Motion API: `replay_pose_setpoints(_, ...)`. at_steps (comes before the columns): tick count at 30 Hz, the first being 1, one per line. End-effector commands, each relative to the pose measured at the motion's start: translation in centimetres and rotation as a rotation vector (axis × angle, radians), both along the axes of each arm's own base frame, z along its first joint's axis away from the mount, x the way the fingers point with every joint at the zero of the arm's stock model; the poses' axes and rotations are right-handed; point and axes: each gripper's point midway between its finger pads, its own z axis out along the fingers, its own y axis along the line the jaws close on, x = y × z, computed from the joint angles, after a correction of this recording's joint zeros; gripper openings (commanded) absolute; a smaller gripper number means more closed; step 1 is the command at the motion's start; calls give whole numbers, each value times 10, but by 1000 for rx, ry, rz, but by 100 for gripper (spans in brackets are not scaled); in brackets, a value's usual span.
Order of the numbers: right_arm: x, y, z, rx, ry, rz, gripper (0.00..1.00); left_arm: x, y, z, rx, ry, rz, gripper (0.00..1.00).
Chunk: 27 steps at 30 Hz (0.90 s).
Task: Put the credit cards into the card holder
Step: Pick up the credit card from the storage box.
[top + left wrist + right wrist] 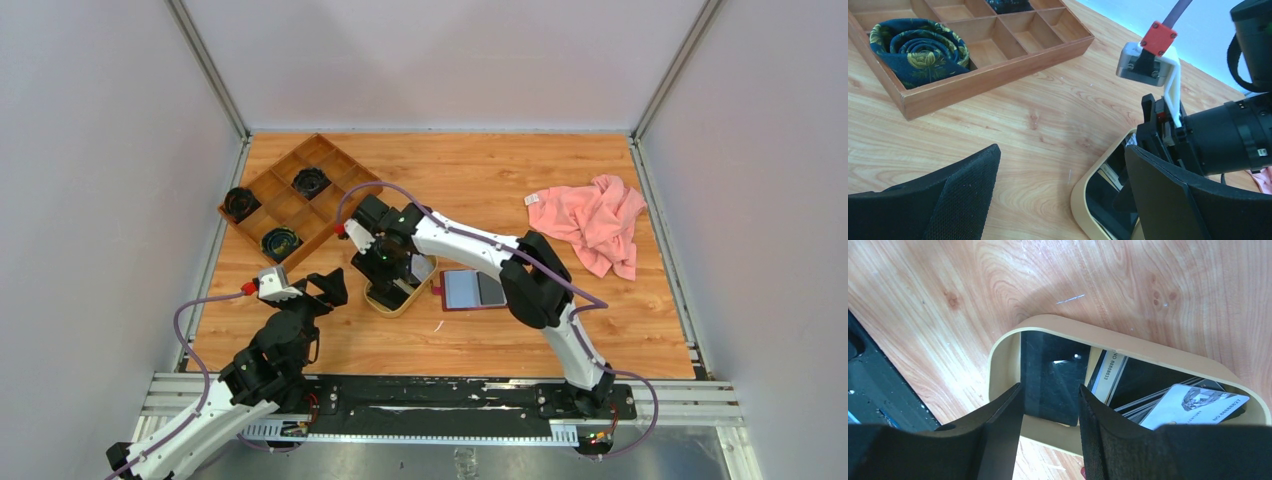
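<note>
The credit cards lie stacked in an oval tan tray (1058, 324): a dark card (1053, 375), a card with a number strip (1109, 374) and a greyish-white card (1193, 402). My right gripper (1050, 390) hangs open just over the tray's near end, its jaws either side of the dark card's edge and holding nothing. In the top view the right gripper (393, 272) covers the tray (385, 303). The card holder (475, 290) lies open, dark red with a grey-blue inside, right of the tray. My left gripper (325, 287) is wide open and empty, left of the tray (1083, 200).
A brown compartmented wooden box (295, 205) with rolled dark ties (918, 47) stands at the back left. A pink cloth (595, 222) lies at the back right. The right arm's wrist and camera mount (1158, 55) fill the right of the left wrist view.
</note>
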Motion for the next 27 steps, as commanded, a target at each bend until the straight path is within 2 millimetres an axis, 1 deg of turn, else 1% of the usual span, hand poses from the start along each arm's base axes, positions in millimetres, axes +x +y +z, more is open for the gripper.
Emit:
replay_pose_setpoints(1,-5,-9,18,23,35,8,47,1,8,-4,-12,0,49,100)
replay_pose_setpoints(6,-7,-11,17,29,56,9,47,1,8,-4,-13,0,50,100)
replay_pose_setpoints(12,5,-16,7,21,84,-23,51,1,8,-4,-13,0,50,100)
replay_pose_setpoints(15,7,-19,0,9,98,-29,53,1,8,-4,-14,0,51,100)
replay_pose_setpoints(22,-5,-19,-15,-2,178,-14,55,1,8,-5,-11,2,51,100)
replay_pose_setpoints(27,-9,-19,-18,-4,200,-9,54,1,8,-5,-11,1,53,100)
